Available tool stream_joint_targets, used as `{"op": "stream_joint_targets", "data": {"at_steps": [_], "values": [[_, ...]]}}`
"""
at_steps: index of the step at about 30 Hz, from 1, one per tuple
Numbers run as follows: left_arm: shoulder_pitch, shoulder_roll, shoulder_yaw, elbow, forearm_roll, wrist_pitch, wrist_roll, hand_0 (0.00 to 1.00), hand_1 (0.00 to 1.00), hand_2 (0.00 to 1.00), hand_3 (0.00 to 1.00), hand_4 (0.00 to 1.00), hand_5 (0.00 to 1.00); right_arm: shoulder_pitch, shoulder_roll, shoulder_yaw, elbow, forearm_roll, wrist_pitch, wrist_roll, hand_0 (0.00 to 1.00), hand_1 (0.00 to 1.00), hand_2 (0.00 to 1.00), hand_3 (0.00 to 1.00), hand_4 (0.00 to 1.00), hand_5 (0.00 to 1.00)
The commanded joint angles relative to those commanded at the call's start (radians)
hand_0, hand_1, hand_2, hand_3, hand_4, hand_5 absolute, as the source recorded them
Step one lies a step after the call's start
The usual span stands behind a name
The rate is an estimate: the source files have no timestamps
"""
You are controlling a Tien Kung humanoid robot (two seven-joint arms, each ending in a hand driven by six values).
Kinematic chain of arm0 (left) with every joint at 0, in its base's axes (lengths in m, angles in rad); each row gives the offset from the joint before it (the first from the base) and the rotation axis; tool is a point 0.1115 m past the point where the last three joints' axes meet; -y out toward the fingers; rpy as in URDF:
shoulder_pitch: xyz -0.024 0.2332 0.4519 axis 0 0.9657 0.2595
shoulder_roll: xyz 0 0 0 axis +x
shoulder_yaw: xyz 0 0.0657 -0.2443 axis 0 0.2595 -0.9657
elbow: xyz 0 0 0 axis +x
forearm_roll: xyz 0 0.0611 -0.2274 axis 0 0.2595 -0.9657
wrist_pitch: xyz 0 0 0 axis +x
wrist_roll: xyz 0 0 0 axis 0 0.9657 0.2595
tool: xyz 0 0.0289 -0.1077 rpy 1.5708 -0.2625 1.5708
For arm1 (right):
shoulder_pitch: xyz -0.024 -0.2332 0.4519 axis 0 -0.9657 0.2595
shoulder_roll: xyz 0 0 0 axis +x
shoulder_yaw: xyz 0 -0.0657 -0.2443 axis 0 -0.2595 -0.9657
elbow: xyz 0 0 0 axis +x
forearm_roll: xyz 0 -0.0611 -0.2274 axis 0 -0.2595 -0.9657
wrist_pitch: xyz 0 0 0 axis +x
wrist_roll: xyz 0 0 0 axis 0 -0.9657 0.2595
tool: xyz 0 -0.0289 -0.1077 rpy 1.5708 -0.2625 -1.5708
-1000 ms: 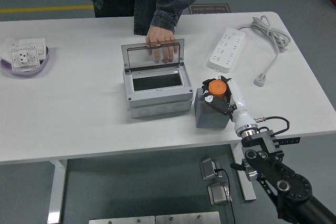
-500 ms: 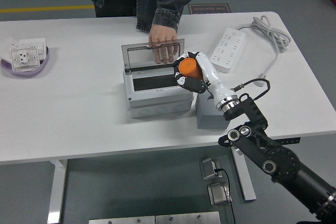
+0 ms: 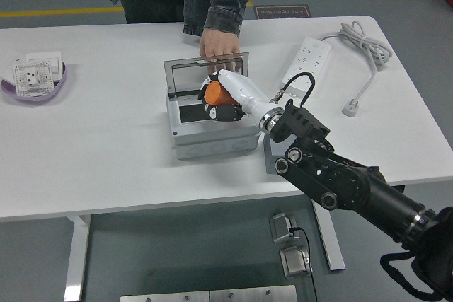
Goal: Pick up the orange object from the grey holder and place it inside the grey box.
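My right hand is shut on the orange object and holds it just over the open mouth of the grey box. The box's clear lid stands upright at the back, and a person's hand holds its top edge. The grey holder sits right of the box, mostly hidden behind my right forearm. My left arm does not show.
A white power strip with its cable and plug lies at the back right. A purple dish holding white sockets sits at the far left. The person stands at the table's far side.
My right hand has carried the orange object up off the holder and leftward, from beside the box to above its opening. The person's hand stays on the lid.
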Motion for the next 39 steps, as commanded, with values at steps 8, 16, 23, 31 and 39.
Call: {"op": "stream_joint_targets", "data": {"at_steps": [8, 16, 23, 31, 39], "values": [[-0.004, 0.001, -0.002, 0.000, 0.008, -0.001, 0.001, 0.694, 0.683, 0.684, 0.802, 0.735, 0.387, 0.049, 0.025, -0.069, -0.078, -0.018, 0.020, 0.022, 0.297, 0.195, 0.254, 0.215, 0.002, 0.002], [-0.005, 0.002, -0.004, 0.000, 0.013, -0.002, 0.002, 0.693, 0.683, 0.685, 0.803, 0.735, 0.389, 0.066, 0.026, -0.090, -0.091, -0.081, 0.031, 0.024, 0.495, 0.516, 0.611, 0.670, 0.234, 0.045], [-0.007, 0.002, -0.004, 0.000, 0.015, -0.002, 0.001, 0.693, 0.683, 0.685, 0.803, 0.737, 0.391, 0.065, 0.026, -0.090, -0.102, -0.078, 0.028, 0.036, 0.706, 0.697, 0.750, 0.852, 0.707, 0.135], [-0.008, 0.001, -0.004, 0.000, 0.018, -0.003, 0.001, 0.693, 0.683, 0.685, 0.803, 0.736, 0.390, 0.057, 0.023, -0.078, -0.105, -0.066, 0.017, 0.057, 0.759, 0.723, 0.748, 0.870, 0.863, 0.248], [-0.008, -0.003, 0.000, 0.000, 0.012, -0.002, -0.002, 0.693, 0.683, 0.685, 0.803, 0.736, 0.389, 0.022, -0.016, -0.048, -0.029, -0.031, 0.011, 0.057, 0.750, 0.713, 0.736, 0.860, 0.878, 0.260]]}}
